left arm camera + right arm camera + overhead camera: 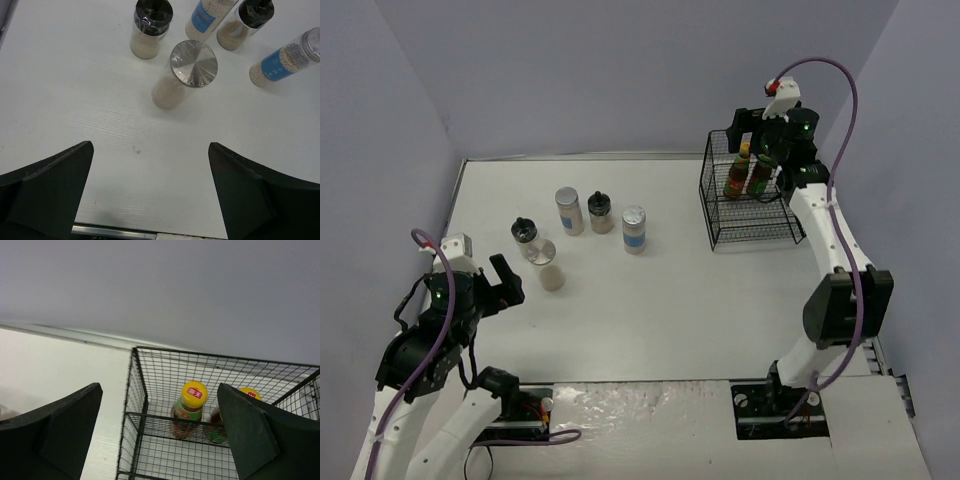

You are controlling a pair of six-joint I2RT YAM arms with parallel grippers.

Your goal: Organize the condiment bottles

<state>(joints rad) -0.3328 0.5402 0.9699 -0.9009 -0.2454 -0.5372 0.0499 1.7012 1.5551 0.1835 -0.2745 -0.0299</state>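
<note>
1. A white table [720, 300] sits between pale purple walls.
2. Two sauce bottles [737, 172] with yellow caps stand in the black wire basket [760, 228], far right.
3. Three silver-lidded jars [569, 211] and two black-capped shakers [524, 232] stand together on the left.
4. The left gripper [151, 146] is wide open near them, holding nothing.
5. The right gripper [160, 387] is wide open above the basket, holding nothing.

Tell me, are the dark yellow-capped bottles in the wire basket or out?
In. Both dark yellow-capped bottles stand upright inside the black wire basket.
</note>
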